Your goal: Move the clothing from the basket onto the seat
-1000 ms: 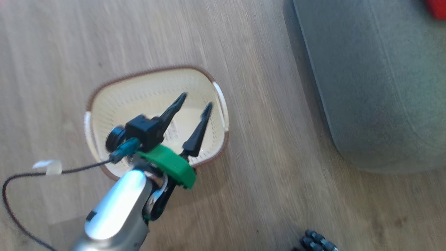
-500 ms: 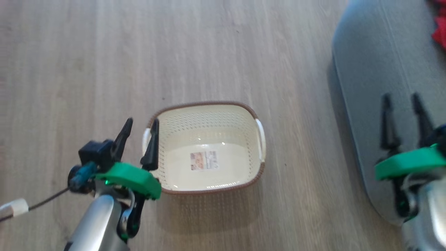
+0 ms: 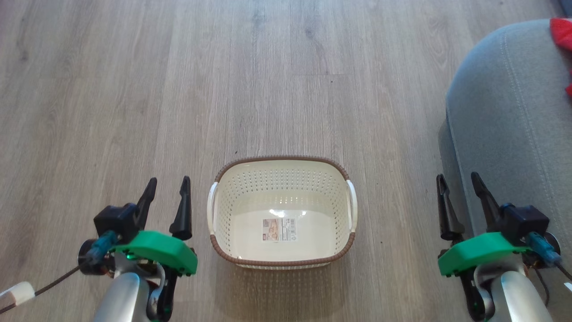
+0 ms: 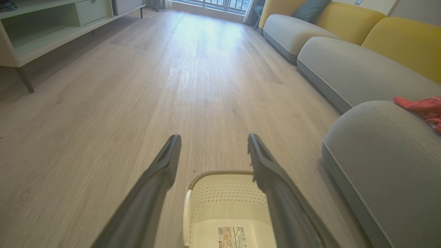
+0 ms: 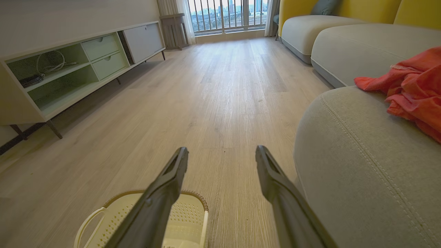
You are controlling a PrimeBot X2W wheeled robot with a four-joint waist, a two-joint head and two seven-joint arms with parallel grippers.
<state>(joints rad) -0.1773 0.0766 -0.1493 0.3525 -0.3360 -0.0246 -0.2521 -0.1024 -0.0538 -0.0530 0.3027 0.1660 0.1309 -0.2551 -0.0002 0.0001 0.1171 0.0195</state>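
Note:
The cream basket stands on the wood floor between my arms, with nothing but a label on its bottom; it also shows low down as basket and basket. Red clothing lies on the grey seat at the right, seen too as clothing on the seat and clothing on the seat. My left gripper hangs open left of the basket. My right gripper is open beside the seat's rounded edge. Neither holds anything.
Bare wood floor stretches ahead and to the left. A low white media cabinet lines the left wall. More grey seat cushions with yellow backs run along the right toward a window.
The head camera swung, so the basket now sits centred. My left gripper came out from over the basket to its left side, and my right gripper came into view beside the seat.

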